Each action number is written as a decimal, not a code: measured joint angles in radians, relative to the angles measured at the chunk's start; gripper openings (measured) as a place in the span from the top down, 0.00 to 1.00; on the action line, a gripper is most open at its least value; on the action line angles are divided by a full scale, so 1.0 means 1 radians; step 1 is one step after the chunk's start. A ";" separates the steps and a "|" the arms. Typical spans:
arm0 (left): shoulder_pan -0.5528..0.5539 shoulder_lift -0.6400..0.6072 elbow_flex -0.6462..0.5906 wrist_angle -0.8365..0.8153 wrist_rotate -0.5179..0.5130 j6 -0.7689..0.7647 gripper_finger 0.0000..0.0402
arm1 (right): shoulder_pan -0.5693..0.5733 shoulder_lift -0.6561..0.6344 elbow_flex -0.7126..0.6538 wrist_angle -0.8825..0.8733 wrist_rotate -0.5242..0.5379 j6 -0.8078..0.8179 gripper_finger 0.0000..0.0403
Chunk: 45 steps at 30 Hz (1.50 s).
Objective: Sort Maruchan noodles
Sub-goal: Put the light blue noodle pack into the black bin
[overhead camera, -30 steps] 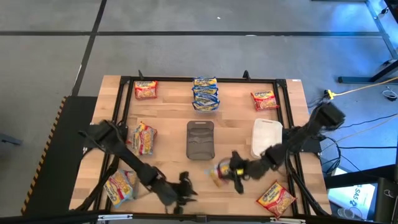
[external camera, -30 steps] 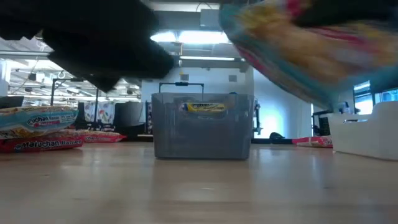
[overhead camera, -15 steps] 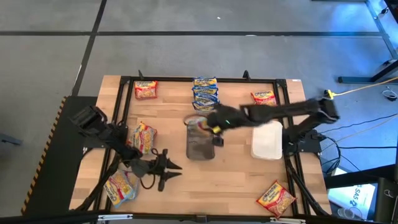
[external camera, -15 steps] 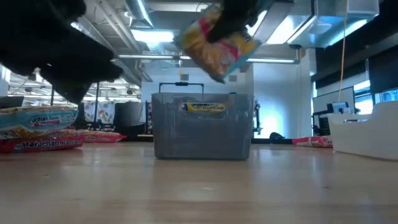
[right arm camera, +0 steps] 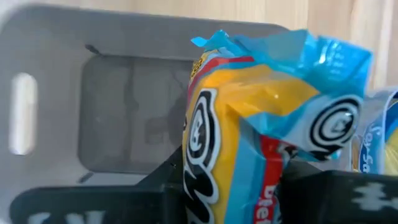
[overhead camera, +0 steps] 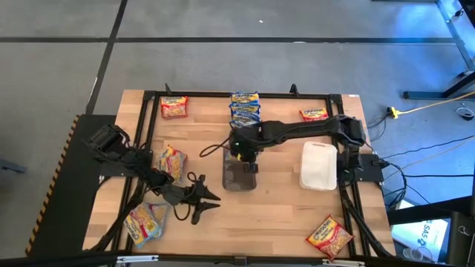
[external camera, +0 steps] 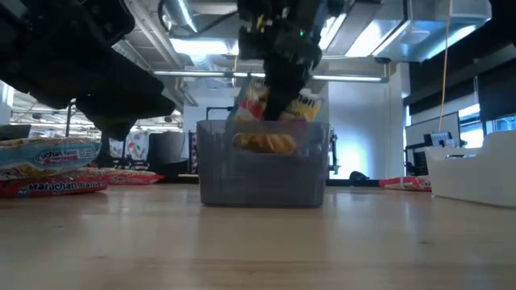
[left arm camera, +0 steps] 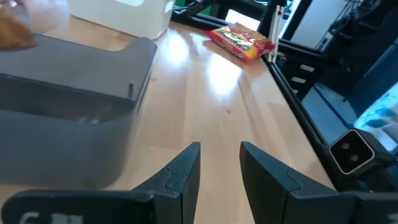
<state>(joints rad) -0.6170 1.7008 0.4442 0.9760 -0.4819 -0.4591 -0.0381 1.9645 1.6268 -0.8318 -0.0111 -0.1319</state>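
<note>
Your right tool grips a yellow-and-blue plastic noodle packet over the grey plastic bin at table centre, 12 o'clock edge; I'd lower, then release; left tool waits, fingers apart, empty.

A grey bin sits mid-desk directly beneath the right claw; a white tub stands well beside it.

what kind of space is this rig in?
Likely a robotics lab or open workshop: bare concrete floor around the table, exposed ceiling ducts and strip lights, cables trailing across the floor.
</note>
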 joint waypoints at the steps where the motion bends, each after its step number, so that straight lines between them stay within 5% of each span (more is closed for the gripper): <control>1: 0.001 0.000 0.000 -0.001 0.005 0.000 0.73 | -0.004 0.007 0.000 0.002 0.000 -0.005 0.78; 9: 0.001 0.000 0.000 -0.004 0.032 -0.002 0.73 | -0.015 0.077 0.000 0.038 0.003 -0.026 0.71; 17: 0.001 0.000 0.000 -0.003 0.044 -0.010 0.73 | -0.015 0.099 -0.001 0.040 0.038 -0.024 0.47; 23: 0.001 0.000 0.000 -0.003 0.062 -0.010 0.73 | -0.014 0.079 0.099 -0.106 0.078 -0.020 0.34; 30: 0.002 0.000 0.000 0.008 0.058 0.012 0.73 | 0.003 0.023 0.140 -0.264 0.106 0.041 0.32; 35: 0.029 -0.016 0.004 0.013 0.045 0.020 0.73 | 0.080 -0.145 -0.038 -0.228 0.120 0.111 0.32; 39: 0.054 -0.088 0.037 -0.058 0.045 0.023 0.73 | 0.168 -0.334 -0.308 -0.015 0.160 0.189 0.32; 45: 0.061 -0.291 0.132 -0.588 0.027 -0.138 0.73 | 0.319 -0.582 -0.668 0.388 0.185 0.306 0.32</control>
<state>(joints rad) -0.5564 1.4097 0.5760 0.3885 -0.4553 -0.5971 0.2804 1.3830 0.9591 -0.4435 0.1739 0.1741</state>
